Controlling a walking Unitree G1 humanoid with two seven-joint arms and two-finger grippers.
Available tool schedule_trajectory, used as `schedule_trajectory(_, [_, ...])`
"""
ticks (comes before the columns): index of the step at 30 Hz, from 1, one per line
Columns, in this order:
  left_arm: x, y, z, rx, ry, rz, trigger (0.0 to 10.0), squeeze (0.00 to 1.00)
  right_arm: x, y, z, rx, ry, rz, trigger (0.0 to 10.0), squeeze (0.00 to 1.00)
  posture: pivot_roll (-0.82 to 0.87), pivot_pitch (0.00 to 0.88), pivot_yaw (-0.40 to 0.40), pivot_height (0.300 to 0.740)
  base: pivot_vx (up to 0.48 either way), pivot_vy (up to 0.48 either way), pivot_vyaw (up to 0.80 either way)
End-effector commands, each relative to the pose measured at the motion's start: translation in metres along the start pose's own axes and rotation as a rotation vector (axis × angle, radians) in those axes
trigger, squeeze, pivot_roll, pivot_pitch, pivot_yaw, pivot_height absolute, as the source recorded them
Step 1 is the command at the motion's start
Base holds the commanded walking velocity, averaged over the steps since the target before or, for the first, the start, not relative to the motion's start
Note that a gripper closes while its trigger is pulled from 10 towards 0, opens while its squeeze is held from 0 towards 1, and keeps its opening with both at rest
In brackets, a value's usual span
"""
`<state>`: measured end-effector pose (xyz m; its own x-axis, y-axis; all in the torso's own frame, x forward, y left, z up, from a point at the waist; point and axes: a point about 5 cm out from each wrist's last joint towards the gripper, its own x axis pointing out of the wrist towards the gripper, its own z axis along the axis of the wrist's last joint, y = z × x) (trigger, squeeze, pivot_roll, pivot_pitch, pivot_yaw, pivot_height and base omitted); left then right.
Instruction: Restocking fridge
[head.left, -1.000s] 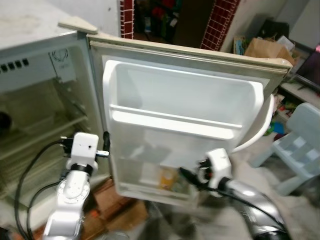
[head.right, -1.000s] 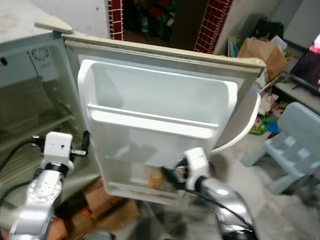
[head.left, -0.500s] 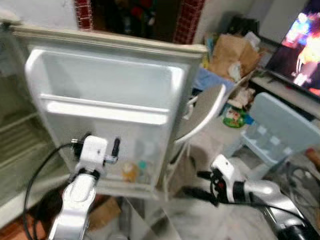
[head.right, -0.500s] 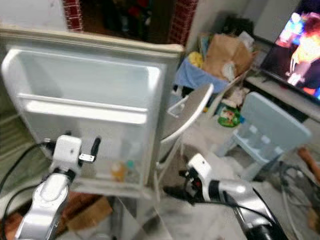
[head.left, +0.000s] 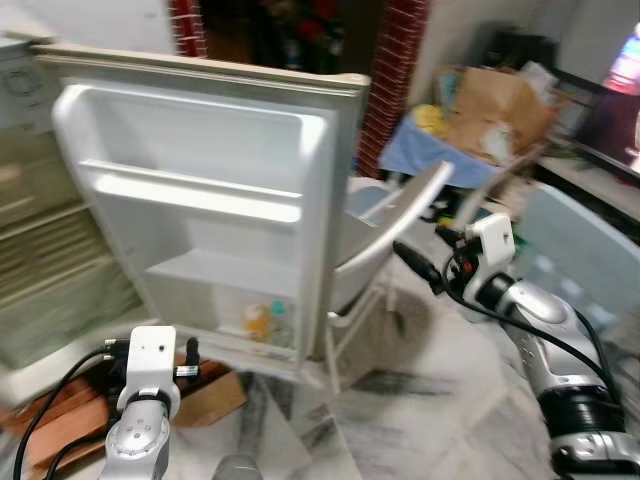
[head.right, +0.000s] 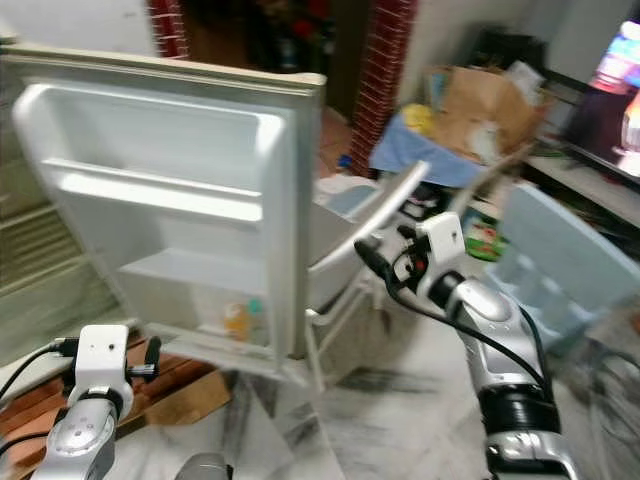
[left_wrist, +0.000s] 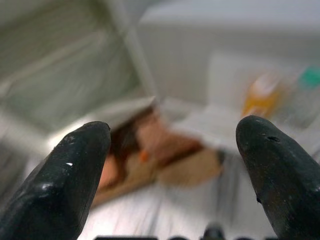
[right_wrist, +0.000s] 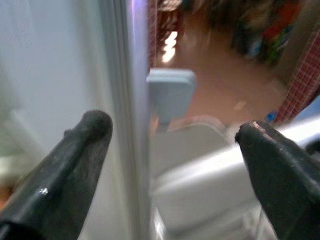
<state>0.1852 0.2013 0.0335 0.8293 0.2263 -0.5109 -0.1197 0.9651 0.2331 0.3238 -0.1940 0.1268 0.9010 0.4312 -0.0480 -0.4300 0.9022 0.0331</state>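
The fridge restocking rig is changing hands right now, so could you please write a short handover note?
Left gripper: open, empty, low by the cardboard on the floor below the fridge door.
Right gripper: open, empty, raised beside the door's outer edge, near the white chair.
Door wide open. Its bottom shelf holds an orange bottle and a teal-capped one; upper shelves bare.
Done: those two stocked. Left: close the door.
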Motion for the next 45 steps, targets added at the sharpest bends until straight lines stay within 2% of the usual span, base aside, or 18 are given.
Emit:
schedule_trajectory(1, [-0.002, -0.007, 0.0, 0.036, 0.039, -0.056, 10.0, 0.0, 0.004, -0.011, 0.011, -0.002, -0.053, -0.122, 10.0, 0.0, 0.22, 0.0, -0.052, 0.74, 0.0, 0.0, 0.66])
schedule_trajectory(4, [-0.004, -0.012, -0.004, 0.056, 0.064, -0.104, 10.0, 0.0, 0.008, -0.01, 0.017, -0.003, -0.084, -0.153, 10.0, 0.0, 0.23, 0.0, -0.051, 0.74, 0.0, 0.0, 0.65])
schedule_trajectory(7, [-0.009, -0.02, -0.011, 0.122, 0.121, -0.187, 10.0, 0.0, 0.027, -0.007, 0.033, 0.035, -0.159, -0.267, 10.0, 0.0, 0.24, 0.0, -0.054, 0.74, 0.0, 0.0, 0.0])
schedule_trajectory(11, [-0.011, -0.022, -0.015, 0.131, 0.166, -0.221, 10.0, 0.0, 0.037, 0.001, 0.037, 0.109, -0.184, -0.249, 10.0, 0.0, 0.24, 0.0, -0.058, 0.74, 0.0, 0.0, 0.0])
schedule_trajectory(12, [-0.012, -0.024, -0.019, 0.132, 0.201, -0.245, 10.0, 0.0, 0.045, 0.013, 0.039, 0.179, -0.195, -0.159, 10.0, 0.0, 0.24, 0.0, -0.063, 0.74, 0.0, 0.0, 0.0])
schedule_trajectory(13, [-0.012, -0.024, -0.019, 0.132, 0.201, -0.245, 10.0, 0.0, 0.045, 0.013, 0.039, 0.179, -0.195, -0.159, 10.0, 0.0, 0.24, 0.0, -0.063, 0.74, 0.0, 0.0, 0.0])
schedule_trajectory(15, [-0.013, -0.025, -0.021, 0.132, 0.226, -0.263, 10.0, 0.0, 0.051, 0.031, 0.043, 0.238, -0.207, 0.003, 10.0, 0.0, 0.24, 0.0, -0.066, 0.74, 0.0, 0.0, 0.0])
schedule_trajectory(19, [-0.013, -0.027, -0.02, 0.13, 0.226, -0.276, 10.0, 0.0, 0.051, 0.049, 0.047, 0.245, -0.212, 0.166, 10.0, 0.0, 0.24, 0.0, -0.071, 0.74, 0.0, 0.0, 0.0])
schedule_trajectory(22, [-0.011, -0.03, -0.013, 0.164, 0.175, -0.283, 10.0, 0.0, 0.051, 0.054, 0.043, 0.254, -0.207, 0.209, 10.0, 0.0, 0.23, 0.0, -0.072, 0.74, 0.0, 0.0, 0.0])
schedule_trajectory(26, [-0.009, -0.03, -0.01, 0.191, 0.161, -0.272, 10.0, 0.0, 0.044, 0.065, 0.043, 0.317, -0.206, 0.355, 10.0, 0.0, 0.23, 0.0, -0.069, 0.74, 0.0, 0.0, 0.52])
schedule_trajectory(28, [-0.009, -0.03, -0.01, 0.191, 0.161, -0.272, 10.0, 0.0, 0.044, 0.065, 0.043, 0.317, -0.206, 0.355, 10.0, 0.0, 0.23, 0.0, -0.069, 0.74, 0.0, 0.0, 0.69])
schedule_trajectory(30, [-0.008, -0.029, -0.009, 0.196, 0.161, -0.27, 10.0, 0.0, 0.04, 0.069, 0.041, 0.331, -0.195, 0.417, 10.0, 0.0, 0.23, 0.0, -0.068, 0.74, 0.0, 0.0, 0.69])
schedule_trajectory(31, [-0.006, -0.027, -0.006, 0.222, 0.156, -0.266, 10.0, 0.0, 0.027, 0.07, 0.036, 0.36, -0.156, 0.535, 10.0, 0.0, 0.23, 0.0, -0.066, 0.74, 0.0, 0.0, 0.0])
schedule_trajectory(32, [-0.006, -0.027, -0.005, 0.229, 0.157, -0.265, 10.0, 0.0, 0.024, 0.069, 0.034, 0.364, -0.143, 0.555, 10.0, 0.0, 0.23, 0.0, -0.067, 0.74, 0.0, 0.0, 0.0])
schedule_trajectory(34, [-0.006, -0.025, -0.004, 0.223, 0.155, -0.242, 10.0, 0.0, 0.022, 0.054, 0.023, 0.345, -0.101, 0.468, 10.0, 0.0, 0.24, 0.0, -0.07, 0.74, 0.0, 0.0, 0.0])
schedule_trajectory(37, [-0.007, -0.021, -0.003, 0.183, 0.141, -0.205, 10.0, 0.0, 0.023, 0.033, 0.008, 0.233, -0.071, 0.267, 10.0, 0.0, 0.25, 0.0, -0.073, 0.74, 0.0, 0.0, 0.0])
schedule_trajectory(39, [-0.007, -0.017, -0.003, 0.157, 0.139, -0.183, 10.0, 0.0, 0.022, 0.022, 0.004, 0.229, -0.085, 0.149, 10.0, 0.0, 0.26, 0.0, -0.075, 0.74, -0.122, 0.0, 0.0])
schedule_trajectory(45, [-0.006, -0.015, -0.001, 0.17, 0.134, -0.176, 10.0, 0.0, 0.022, 0.018, 0.0, 0.221, -0.101, 0.038, 10.0, 0.0, 0.26, 0.0, -0.07, 0.74, -0.291, 0.0, 0.0])
